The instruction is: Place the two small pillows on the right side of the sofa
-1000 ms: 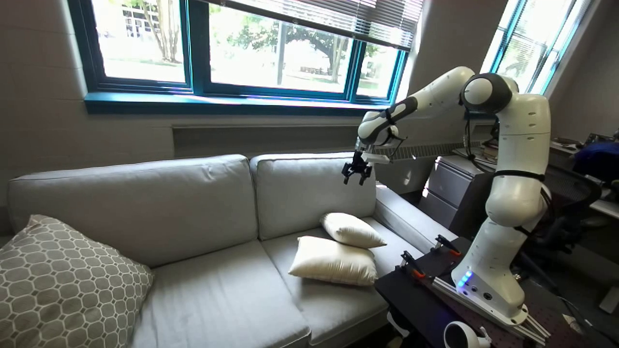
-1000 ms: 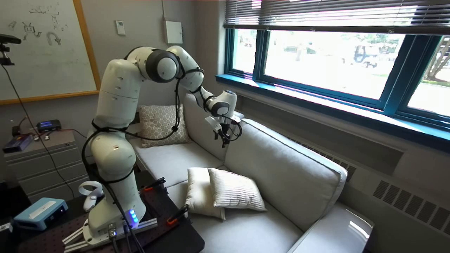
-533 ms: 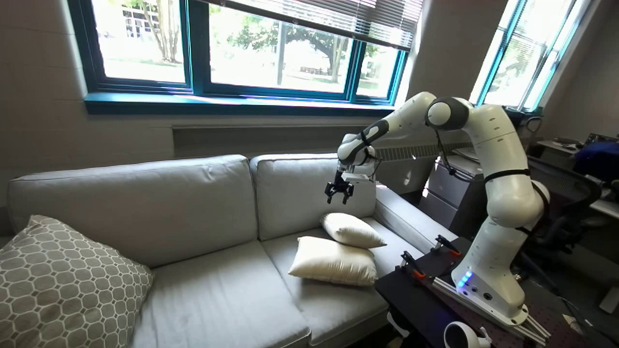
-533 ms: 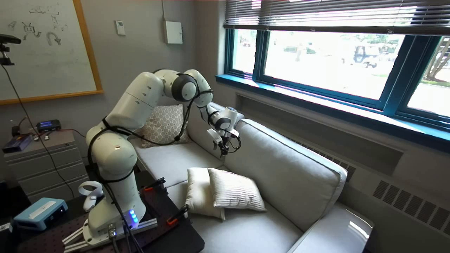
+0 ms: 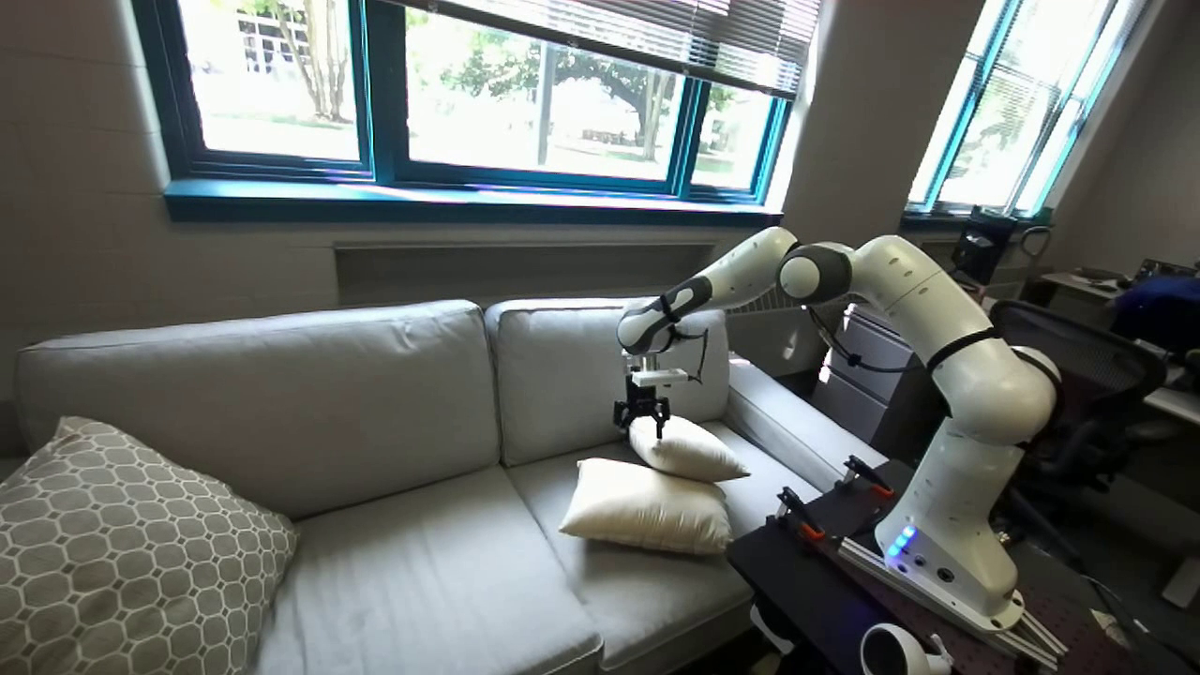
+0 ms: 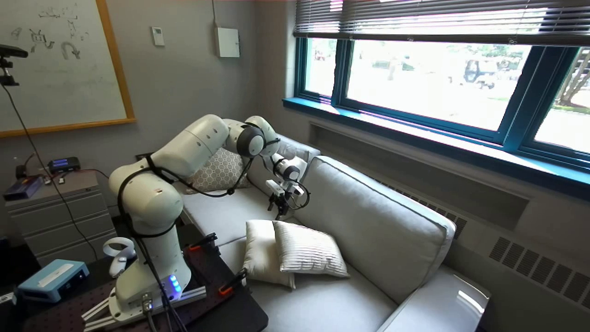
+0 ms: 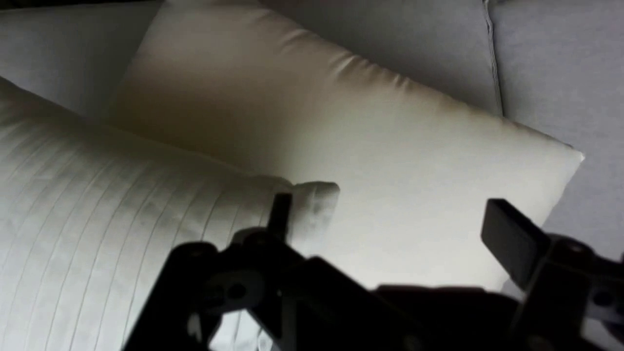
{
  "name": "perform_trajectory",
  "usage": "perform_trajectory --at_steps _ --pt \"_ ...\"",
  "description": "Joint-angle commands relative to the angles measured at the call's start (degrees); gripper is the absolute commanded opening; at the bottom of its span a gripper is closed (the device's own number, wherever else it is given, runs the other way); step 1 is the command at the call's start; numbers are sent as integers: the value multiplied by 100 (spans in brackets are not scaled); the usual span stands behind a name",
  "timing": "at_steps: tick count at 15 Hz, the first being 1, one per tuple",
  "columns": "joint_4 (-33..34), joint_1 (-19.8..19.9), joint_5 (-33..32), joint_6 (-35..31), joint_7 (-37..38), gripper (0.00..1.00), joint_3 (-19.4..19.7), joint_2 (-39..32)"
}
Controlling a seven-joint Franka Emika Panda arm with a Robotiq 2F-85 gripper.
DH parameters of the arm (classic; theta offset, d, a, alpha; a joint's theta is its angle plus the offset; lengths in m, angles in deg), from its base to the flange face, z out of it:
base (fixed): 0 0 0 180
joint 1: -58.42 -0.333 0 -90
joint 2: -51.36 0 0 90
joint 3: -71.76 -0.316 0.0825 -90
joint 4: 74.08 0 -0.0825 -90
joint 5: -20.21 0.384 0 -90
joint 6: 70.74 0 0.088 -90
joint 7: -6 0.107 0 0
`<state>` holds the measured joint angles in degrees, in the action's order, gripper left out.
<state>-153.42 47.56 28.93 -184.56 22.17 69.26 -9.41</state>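
Black gripper (image 7: 392, 219), released, jaws spread wide! In the wrist view one fingertip (image 7: 280, 214) crosses a corner of the ribbed pillow (image 7: 112, 219); contact, can't tell. Arm (image 5: 923, 291) bent, angled down over the sofa (image 5: 403, 562), where that pillow overlaps the smooth pillow (image 5: 647, 506). Whiteboard (image 6: 55, 83): in an exterior view alone.

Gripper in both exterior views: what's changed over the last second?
The gripper came down and to the left of the picture in both, toward the ribbed pillow and the smooth pillow; the arm sank with it. Nothing taken hold of or let go: jaws open. Both pillows, the patterned cushion and the sofa stayed as they were.
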Motion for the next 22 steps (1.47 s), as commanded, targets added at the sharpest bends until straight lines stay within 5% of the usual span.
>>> perform_trajectory --at_steps 1,8,16,22 --pt "1097 12 -83 1179 438 100 141 -764" --pt "2314 3 -198 2530 827 100 397 -1532" --pt "3236 -697 -1254 1643 1485 100 874 -1925" --pt "3037 -578 -1104 1426 1854 100 1067 -1913"
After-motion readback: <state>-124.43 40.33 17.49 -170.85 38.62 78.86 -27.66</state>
